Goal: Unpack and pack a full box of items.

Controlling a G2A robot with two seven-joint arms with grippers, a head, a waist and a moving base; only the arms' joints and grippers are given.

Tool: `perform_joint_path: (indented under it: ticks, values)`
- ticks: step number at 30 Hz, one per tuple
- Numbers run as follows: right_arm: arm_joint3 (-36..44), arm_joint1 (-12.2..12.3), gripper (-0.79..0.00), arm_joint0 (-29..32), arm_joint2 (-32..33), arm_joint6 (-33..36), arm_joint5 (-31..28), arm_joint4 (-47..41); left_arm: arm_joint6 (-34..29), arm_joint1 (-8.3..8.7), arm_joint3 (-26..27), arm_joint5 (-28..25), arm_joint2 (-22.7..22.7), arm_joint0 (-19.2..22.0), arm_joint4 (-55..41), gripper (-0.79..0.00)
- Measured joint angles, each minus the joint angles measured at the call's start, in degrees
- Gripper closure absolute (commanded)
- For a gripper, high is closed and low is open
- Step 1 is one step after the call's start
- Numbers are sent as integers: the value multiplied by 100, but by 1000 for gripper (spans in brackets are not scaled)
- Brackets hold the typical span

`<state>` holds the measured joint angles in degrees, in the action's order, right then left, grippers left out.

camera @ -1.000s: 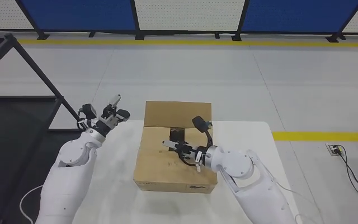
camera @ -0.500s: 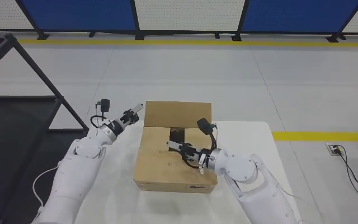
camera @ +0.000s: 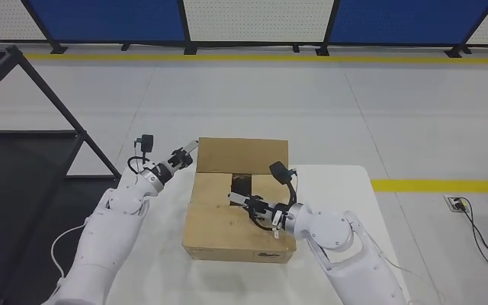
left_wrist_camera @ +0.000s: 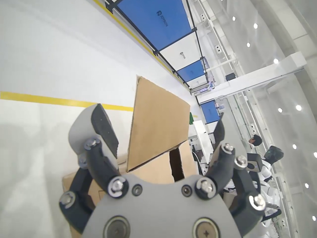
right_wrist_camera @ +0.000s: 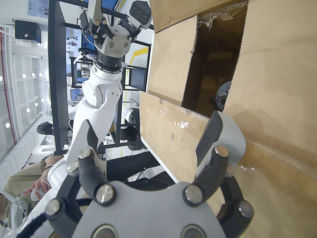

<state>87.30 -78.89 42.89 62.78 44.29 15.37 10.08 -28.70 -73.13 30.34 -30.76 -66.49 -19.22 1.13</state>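
Note:
A brown cardboard box [camera: 229,229] stands on the white table [camera: 335,191]. Its back flap [camera: 242,155] is raised, and a dark opening [camera: 242,184] shows between the top flaps. My left gripper [camera: 186,153] is open by the back left corner of the box; in the left wrist view the raised flap [left_wrist_camera: 158,122] lies ahead, between the fingers [left_wrist_camera: 104,127]. My right gripper [camera: 245,203] hovers open over the box top, just in front of the opening [right_wrist_camera: 213,63]. A round dark item [right_wrist_camera: 224,94] sits inside, mostly hidden. The right wrist view also catches the left gripper [right_wrist_camera: 116,3].
A black metal rack [camera: 46,99] stands off the table's left side. Bare table [camera: 152,244] lies on both sides of the box. Blue and white panels [camera: 259,19] line the back of the room behind a yellow floor line.
My left gripper has swung from out at the left toward the box's back left corner and turned to face the raised flap. The right gripper has barely shifted.

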Motion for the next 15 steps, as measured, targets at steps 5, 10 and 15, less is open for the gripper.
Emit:
perform_joint_path:
  ticks: [5, 10, 15]
  values:
    - [-11, 2, -785, -32, -31, 20, -9, -15, -376, -11, 78, 408, 18, 30, -83, -785]
    - [37, 15, -785, 9, -21, -10, 28, -5, -730, -75, 2, 366, 167, 149, -41, -785]
    - [113, 35, -785, 89, 15, -29, 56, 6, -857, -139, -117, 133, 235, 225, -161, -785]
